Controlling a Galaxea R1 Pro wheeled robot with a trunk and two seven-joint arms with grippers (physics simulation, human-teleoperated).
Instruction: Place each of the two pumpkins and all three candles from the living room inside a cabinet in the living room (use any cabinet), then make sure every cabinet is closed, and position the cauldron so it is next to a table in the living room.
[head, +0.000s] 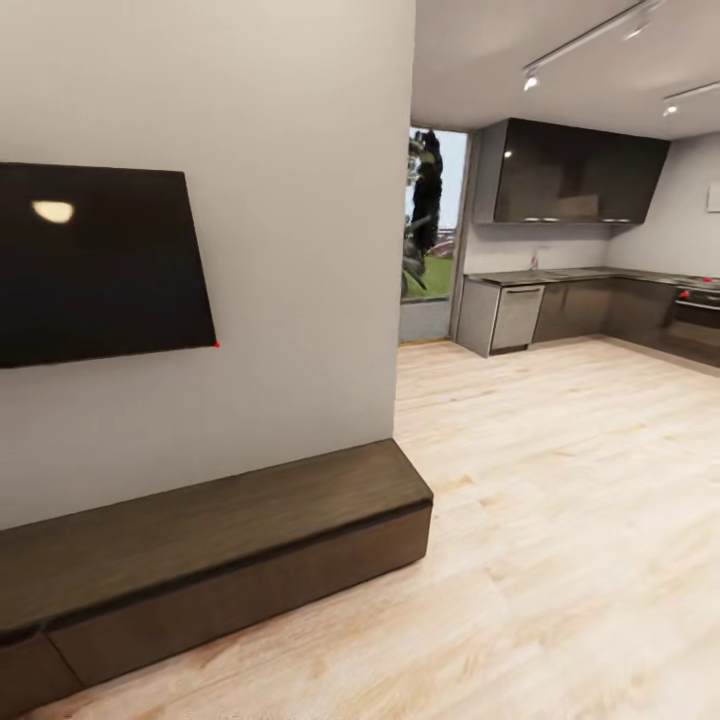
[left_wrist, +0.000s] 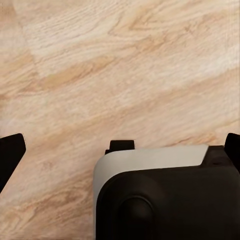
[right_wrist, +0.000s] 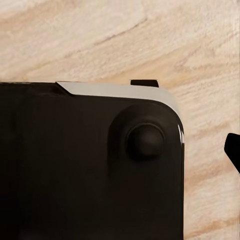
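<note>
One cabinet (head: 230, 540) at 7 o'clock in head view, low against grey wall (head: 300, 250) under black TV (head: 95, 262), drawer fronts flush. Kitchen cupboards (head: 580, 175) at 1 o'clock past plank floor (head: 560, 500). Left gripper (left_wrist: 120, 150) fingers (left_wrist: 10, 152) spread wide over floor and robot base (left_wrist: 160, 195); right gripper: cannot tell, one fingertip (right_wrist: 233, 147) at edge.

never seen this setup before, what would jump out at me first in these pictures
The black wall-mounted TV catches the eye first, on the pale wall at the left of the head view, with the long, low dark-brown cabinet right beneath it, its fronts shut. Past the wall's corner, light wood plank floor runs back to a kitchen with dark glossy cupboards and a tall window. Both wrist views look down on that same floor over the robot's black and white base.
</note>
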